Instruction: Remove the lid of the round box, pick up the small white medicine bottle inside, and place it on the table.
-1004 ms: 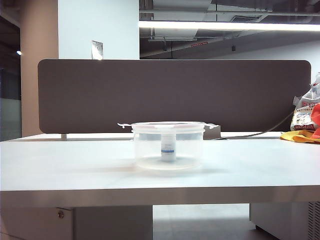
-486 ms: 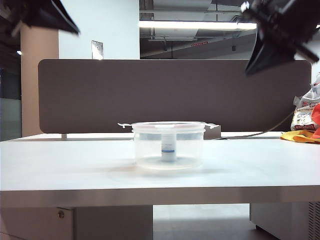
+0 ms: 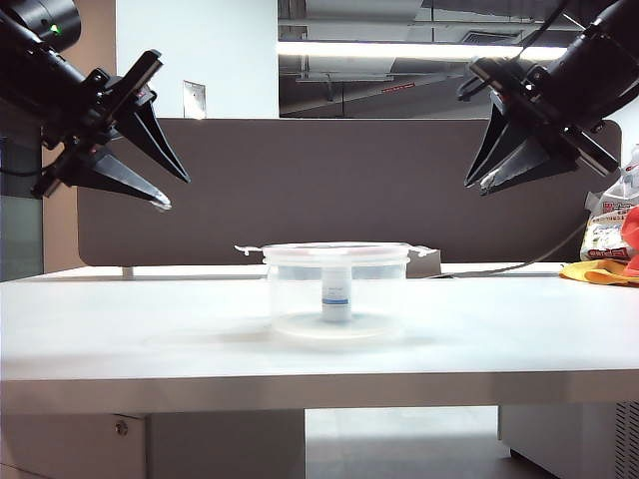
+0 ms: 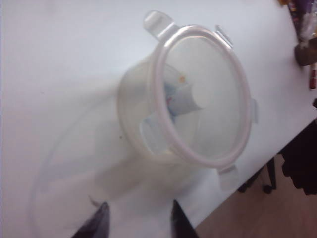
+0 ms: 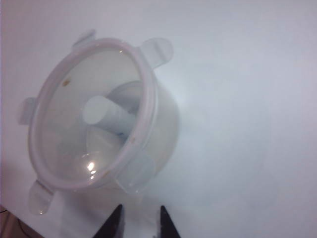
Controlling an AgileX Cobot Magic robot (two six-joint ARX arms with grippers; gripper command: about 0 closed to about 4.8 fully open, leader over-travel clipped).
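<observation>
Large flat white table, spanning the exterior view, backed by a dark brown partition panel. At its centre, a wide low transparent plastic round box, capped by a flat clear lid with pinkish rim ring and side tabs. Inside, upright, a small white medicine bottle with white cap; blue band on its label, lettering too small to read. At ten o'clock of the box, raised well above the table, left gripper, fingers spread, grasping nothing. At two o'clock, likewise raised, right gripper, fingers slightly parted, empty. At three o'clock, far edge, a printed bag, red writing unreadable.
</observation>
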